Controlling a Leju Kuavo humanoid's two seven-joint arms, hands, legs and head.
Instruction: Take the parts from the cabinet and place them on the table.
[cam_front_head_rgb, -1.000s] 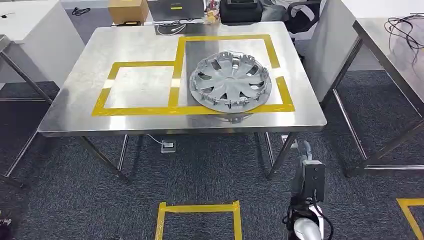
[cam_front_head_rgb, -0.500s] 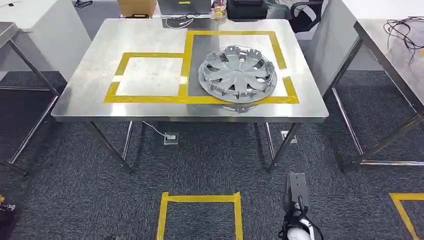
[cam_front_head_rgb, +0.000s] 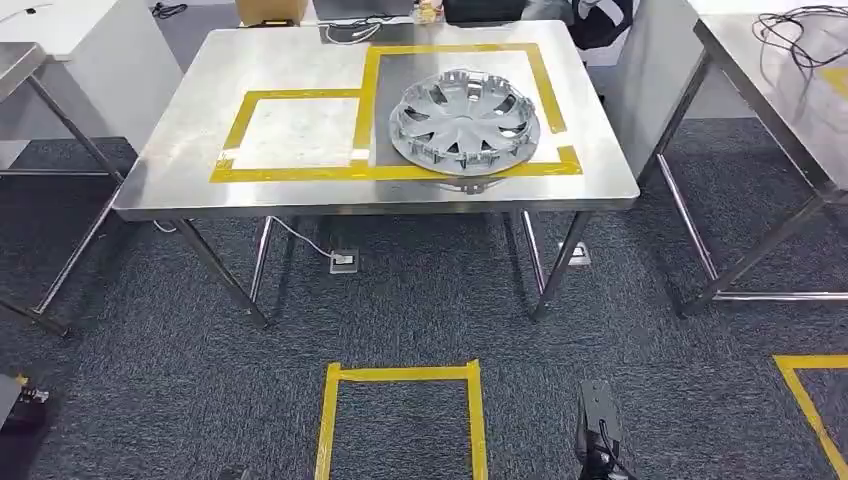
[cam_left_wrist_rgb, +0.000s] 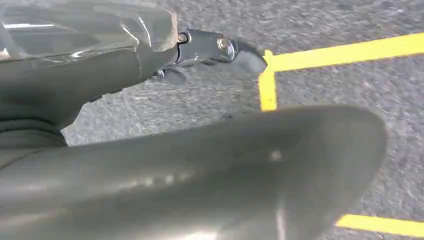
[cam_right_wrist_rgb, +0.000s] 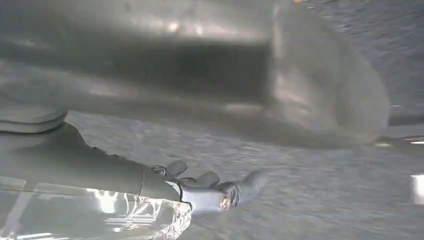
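Observation:
A silver wheel cover (cam_front_head_rgb: 465, 119) lies flat on the steel table (cam_front_head_rgb: 180, 180), inside the larger yellow-taped rectangle on its right half. The smaller taped rectangle (cam_front_head_rgb: 295, 135) to its left holds nothing. My right arm (cam_front_head_rgb: 598, 425) hangs low at the picture's lower edge, well short of the table. In the left wrist view my left hand (cam_left_wrist_rgb: 150, 75) hangs over grey carpet, fingers (cam_left_wrist_rgb: 220, 47) stretched out and holding nothing. My right hand (cam_right_wrist_rgb: 165, 185) also hangs over carpet, its fingers (cam_right_wrist_rgb: 220, 192) loosely apart and empty.
A second steel table (cam_front_head_rgb: 770, 90) stands to the right with cables on it. A yellow taped square (cam_front_head_rgb: 400, 420) marks the carpet in front of me, another at the right (cam_front_head_rgb: 810, 400). A cardboard box (cam_front_head_rgb: 270, 10) and dark items sit beyond the table.
The whole picture has shifted: the table now sits higher and a little smaller in the frame, so the camera has moved. My right arm shows lower at the picture's edge. The wheel cover stays put.

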